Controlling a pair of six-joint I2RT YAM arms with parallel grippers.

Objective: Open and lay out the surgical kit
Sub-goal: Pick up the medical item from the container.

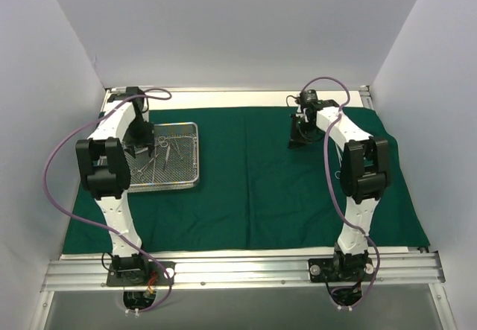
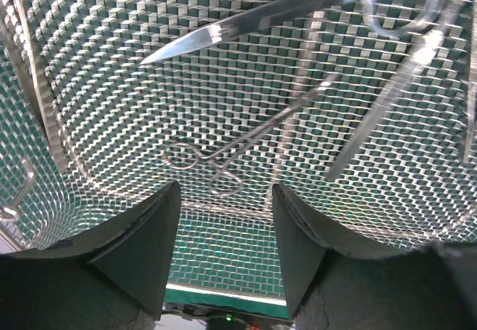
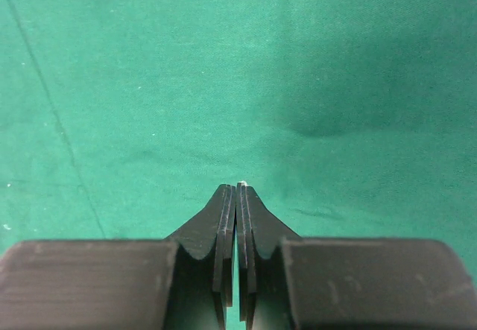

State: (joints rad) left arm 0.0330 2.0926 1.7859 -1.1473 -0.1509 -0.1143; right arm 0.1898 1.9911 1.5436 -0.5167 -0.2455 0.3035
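Matte black fingers [image 2: 141,248] of the left gripper [image 2: 225,196] fill the bottom of its wrist view. They are wedge-shaped, stand apart and hold nothing. Just above the gap we see a slim ring-handled clamp [image 2: 253,134] lying flat on the wire-mesh tray [image 2: 112,84], whose woven steel squares let green show through. A pointed, polished scissor blade [image 2: 246,21] crosses the upper centre, and a long thin steel instrument [image 2: 380,112] slants at the right. From overhead, we find the rectangular tray at centre left on the dark green cloth [image 1: 261,181], which lies spread flat and faintly creased. At the bottom centre of its own view, the right gripper [image 3: 236,190] hangs over bare cloth with its flat black blades pressed together, empty.
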